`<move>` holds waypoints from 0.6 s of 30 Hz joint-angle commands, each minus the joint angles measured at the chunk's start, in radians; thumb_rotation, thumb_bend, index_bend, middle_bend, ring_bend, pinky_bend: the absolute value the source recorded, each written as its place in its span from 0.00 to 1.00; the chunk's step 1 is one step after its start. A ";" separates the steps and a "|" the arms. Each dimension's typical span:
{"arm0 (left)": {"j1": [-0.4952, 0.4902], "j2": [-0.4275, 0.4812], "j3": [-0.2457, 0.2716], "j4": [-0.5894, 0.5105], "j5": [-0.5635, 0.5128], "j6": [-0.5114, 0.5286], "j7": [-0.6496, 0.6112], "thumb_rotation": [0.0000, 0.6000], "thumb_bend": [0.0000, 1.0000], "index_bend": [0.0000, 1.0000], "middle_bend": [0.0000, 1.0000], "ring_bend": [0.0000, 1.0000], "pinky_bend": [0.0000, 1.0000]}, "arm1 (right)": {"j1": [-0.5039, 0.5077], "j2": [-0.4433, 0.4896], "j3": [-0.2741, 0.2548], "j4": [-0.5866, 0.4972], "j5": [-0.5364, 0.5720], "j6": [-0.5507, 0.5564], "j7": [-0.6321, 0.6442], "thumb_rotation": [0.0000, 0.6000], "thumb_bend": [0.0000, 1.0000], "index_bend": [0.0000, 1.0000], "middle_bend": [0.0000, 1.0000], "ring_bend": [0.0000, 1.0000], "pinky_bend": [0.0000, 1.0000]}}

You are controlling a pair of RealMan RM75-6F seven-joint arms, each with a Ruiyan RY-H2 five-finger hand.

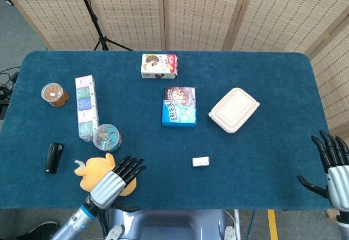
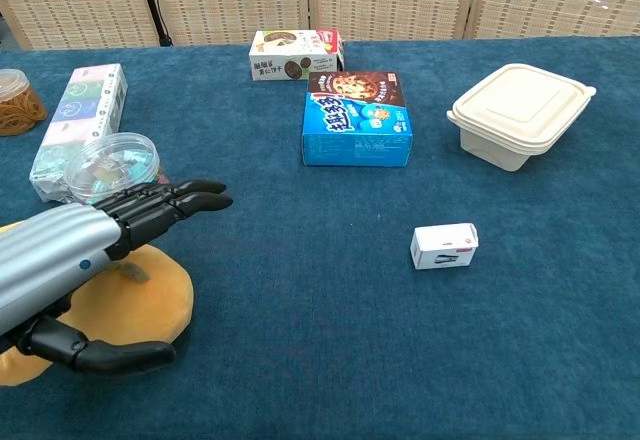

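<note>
While nothing is gripped, head view shows the left hand (image 1: 117, 179) over the right edge of the yellow plush toy (image 1: 94, 172) near the front table edge, fingers straight and apart, palm empty. Judgement: grasp not made; closing on the toy and lifting it are both left. Right hand (image 1: 334, 166) sits off the far right table edge, fingers spread, holding nothing. Containers: clear round tub (image 1: 107, 137) just behind the toy, small colourful bits inside, can't tell what; brown-lidded cup (image 1: 54, 94) at far left; white clamshell box (image 1: 234, 109) closed, contents hidden. Also a black stapler-like item (image 1: 53, 157) left of the toy.

Chest view: left hand (image 2: 95, 245) lies flat above the plush toy (image 2: 140, 308), thumb low in front, fingers extended toward table centre, not wrapped. Toy rests on the cloth. Round tub (image 2: 112, 163) lidded, just behind the fingers. Clamshell (image 2: 518, 112) shut. Small white box (image 2: 444, 246) well apart to the right. Right hand not seen here.
</note>
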 commanded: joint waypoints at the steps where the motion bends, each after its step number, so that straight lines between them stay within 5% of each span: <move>1: 0.002 -0.020 -0.006 0.045 -0.026 -0.011 -0.013 0.09 0.00 0.00 0.00 0.00 0.00 | -0.001 0.002 0.002 0.001 0.003 0.001 0.004 1.00 0.00 0.00 0.00 0.00 0.00; 18: 0.030 -0.030 -0.005 0.320 -0.061 0.070 -0.272 0.09 0.00 0.00 0.00 0.00 0.00 | 0.004 -0.011 -0.006 0.002 -0.006 -0.014 -0.025 1.00 0.00 0.00 0.00 0.00 0.00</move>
